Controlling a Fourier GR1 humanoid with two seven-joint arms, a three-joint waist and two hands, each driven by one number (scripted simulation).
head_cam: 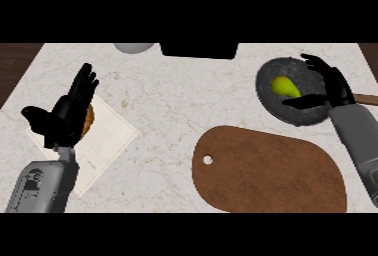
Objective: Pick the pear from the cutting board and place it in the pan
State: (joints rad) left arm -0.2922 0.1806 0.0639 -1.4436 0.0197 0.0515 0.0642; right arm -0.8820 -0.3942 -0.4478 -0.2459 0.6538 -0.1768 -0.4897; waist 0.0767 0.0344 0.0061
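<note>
The yellow-green pear (285, 87) lies inside the dark round pan (273, 107) at the counter's far right. My right hand (330, 85) hovers over the pan's right side, open, with fingers spread above the pear and thumb below it, not touching the fruit. The brown cutting board (266, 172) sits in front of the pan with nothing on it. At the left my left hand (68, 110) rests open, fingers pointing up.
A white napkin (107, 137) lies under the left hand, with a brown round item (89, 120) mostly hidden behind that hand. A grey bowl (134, 47) and a black box (199, 50) stand at the back edge. The pan's wooden handle (367, 98) points right.
</note>
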